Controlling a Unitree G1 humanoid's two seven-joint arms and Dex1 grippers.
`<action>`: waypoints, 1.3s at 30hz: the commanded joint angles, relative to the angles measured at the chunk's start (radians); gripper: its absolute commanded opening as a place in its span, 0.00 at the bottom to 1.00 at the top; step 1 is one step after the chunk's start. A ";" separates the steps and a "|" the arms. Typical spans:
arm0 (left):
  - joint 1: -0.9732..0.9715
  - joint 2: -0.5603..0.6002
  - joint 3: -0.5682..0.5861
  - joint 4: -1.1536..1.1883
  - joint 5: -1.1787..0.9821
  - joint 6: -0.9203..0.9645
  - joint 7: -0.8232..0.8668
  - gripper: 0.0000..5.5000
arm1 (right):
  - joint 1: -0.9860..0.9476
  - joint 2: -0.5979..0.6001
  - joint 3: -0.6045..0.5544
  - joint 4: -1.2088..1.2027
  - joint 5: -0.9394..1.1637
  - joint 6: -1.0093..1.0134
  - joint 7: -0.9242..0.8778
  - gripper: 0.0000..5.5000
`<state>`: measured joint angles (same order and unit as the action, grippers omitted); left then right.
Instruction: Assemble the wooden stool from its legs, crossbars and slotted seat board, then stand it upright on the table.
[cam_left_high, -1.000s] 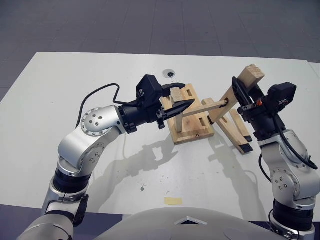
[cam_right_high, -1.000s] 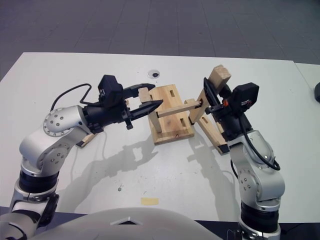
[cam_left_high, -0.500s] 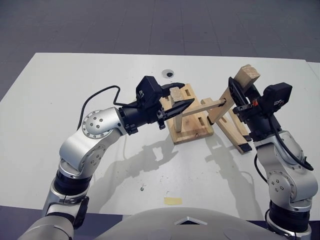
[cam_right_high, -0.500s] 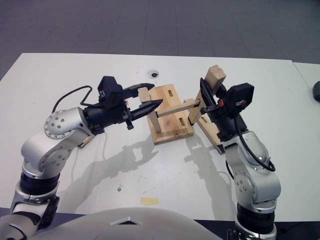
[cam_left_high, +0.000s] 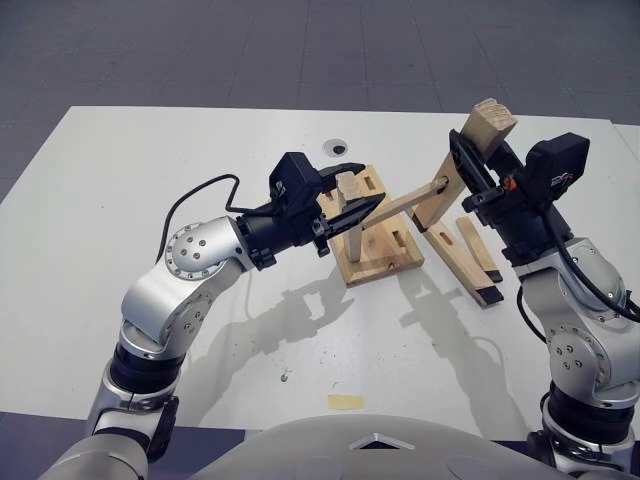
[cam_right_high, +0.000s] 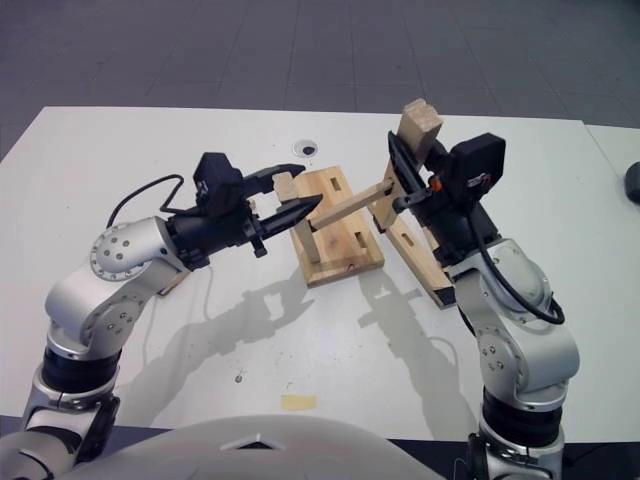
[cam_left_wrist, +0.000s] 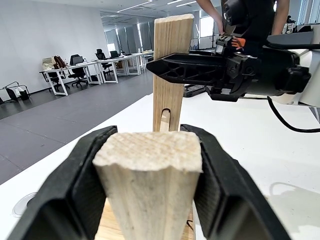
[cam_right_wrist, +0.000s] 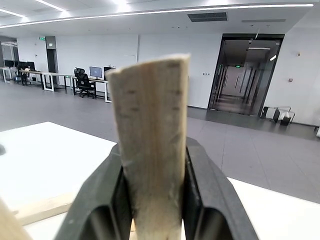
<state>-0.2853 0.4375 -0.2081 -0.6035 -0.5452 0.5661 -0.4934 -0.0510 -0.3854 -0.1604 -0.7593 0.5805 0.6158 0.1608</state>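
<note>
1. Toward the far edge of the table (cam_left_high: 150, 150), about midway along it, the slotted seat board (cam_left_high: 390, 258) lies flat. A first leg (cam_left_high: 353, 235) stands upright over it, and the left gripper (cam_left_high: 358, 197) is clamped on it near the top. Whether its foot sits in a slot is hidden.
2. A crossbar (cam_left_high: 405, 204) slopes from that leg up toward the right edge, where it meets a second leg (cam_left_high: 487, 122). The right gripper (cam_left_high: 468, 165) grips this leg on both sides and holds it tilted, clear of the table. In the left wrist view the crossbar's end lies in the second leg's slot, though how deep it goes is unclear.
3. The step in hand looks like squaring and seating this joint. The left gripper should act as a firm anchor while the right arm alone does the work.
4. Bring the second leg parallel to the first, then press along the crossbar's own line. Twisting or pushing at an angle could jam the end or lever the first leg over.
5. Lower the second leg's foot to the board only once the crossbar is level. Steer clear of the spare pieces (cam_left_high: 468, 268) lying just beside the board on its right.
</note>
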 joint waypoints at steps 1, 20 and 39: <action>0.037 0.015 -0.058 0.063 0.056 0.062 0.005 0.38 | 0.038 0.045 0.050 0.045 0.145 0.104 0.045 0.19; 0.037 0.020 -0.086 0.106 0.094 0.024 -0.009 0.38 | -0.087 -0.076 -0.080 0.170 0.503 0.454 -0.136 0.19; -0.053 -0.001 0.043 0.147 0.011 0.040 -0.016 0.47 | -0.039 0.020 0.056 0.360 0.309 0.355 -0.146 0.19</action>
<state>-0.3169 0.4419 -0.1941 -0.4973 -0.5157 0.5540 -0.5148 -0.1679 -0.4250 -0.1961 -0.5135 0.8759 0.8357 0.0358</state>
